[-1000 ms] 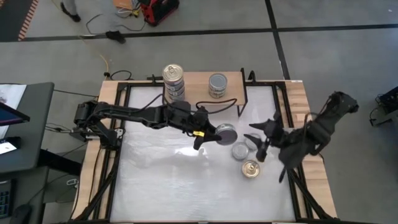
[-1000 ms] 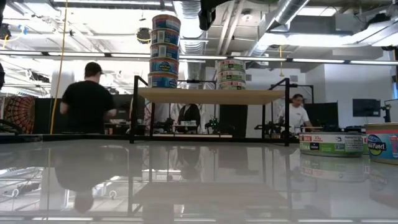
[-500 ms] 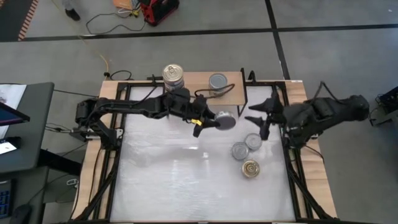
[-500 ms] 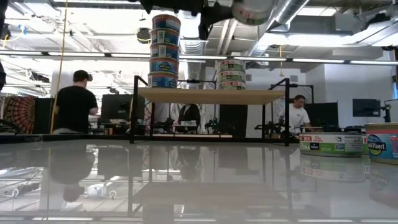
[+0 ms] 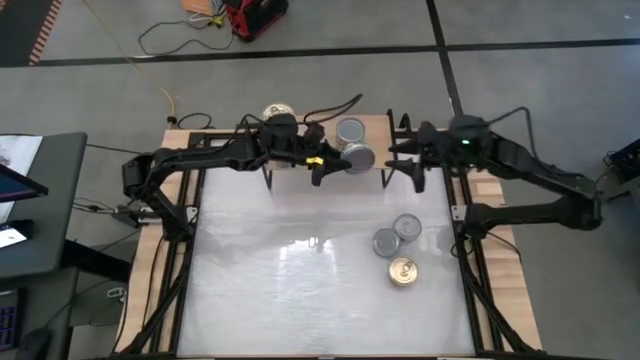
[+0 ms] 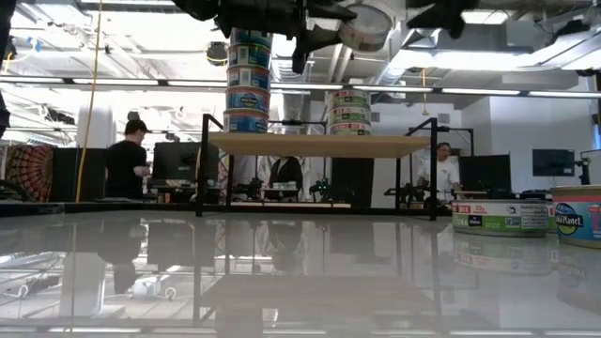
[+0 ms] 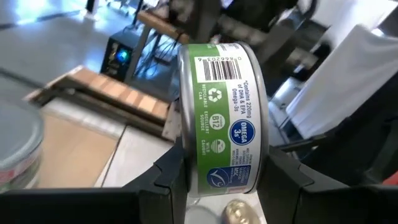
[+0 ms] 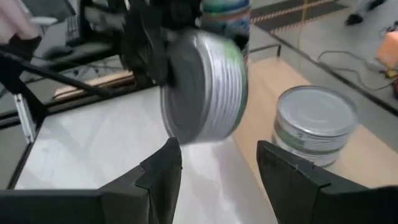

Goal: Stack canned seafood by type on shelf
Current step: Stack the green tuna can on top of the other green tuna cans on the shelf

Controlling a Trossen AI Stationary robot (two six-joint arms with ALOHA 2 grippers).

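Observation:
My left gripper (image 5: 325, 165) is shut on a green-labelled can (image 7: 224, 118) and holds it high above the table, just in front of the shelf (image 5: 375, 128). On the shelf's light-wood board stand a tall stack of blue-labelled cans (image 6: 248, 80) and a shorter silver-topped stack (image 5: 350, 130), each resting on its bottom can. My right gripper (image 8: 217, 168) is open with nothing between its fingers. It hovers by the shelf's right end (image 5: 400, 165) and faces the held can (image 8: 205, 87). Three more cans (image 5: 385, 242) (image 5: 407, 227) (image 5: 403, 271) stand on the white tabletop. My left gripper pinches the can between its two fingers, one finger (image 7: 171, 177) on each flat end, beside the rim (image 7: 186, 155). The fingers come in level from the table's left. The can is tipped on its edge, label side (image 7: 239, 134) facing out, lifted clear of table and shelf.
The shelf's thin black legs (image 6: 202, 169) stand at the table's far edge. Two cans (image 6: 500, 216) (image 6: 577, 214) show at the right in the low view. People stand in the room beyond the table. The white tabletop's left half (image 5: 250, 270) is bare.
My left gripper has carried the can from over the table's middle toward the far edge, up to the shelf beside the silver-topped stack. My right gripper has swung from above the loose cans toward the far edge, to the shelf's right end, and now points toward the held can.

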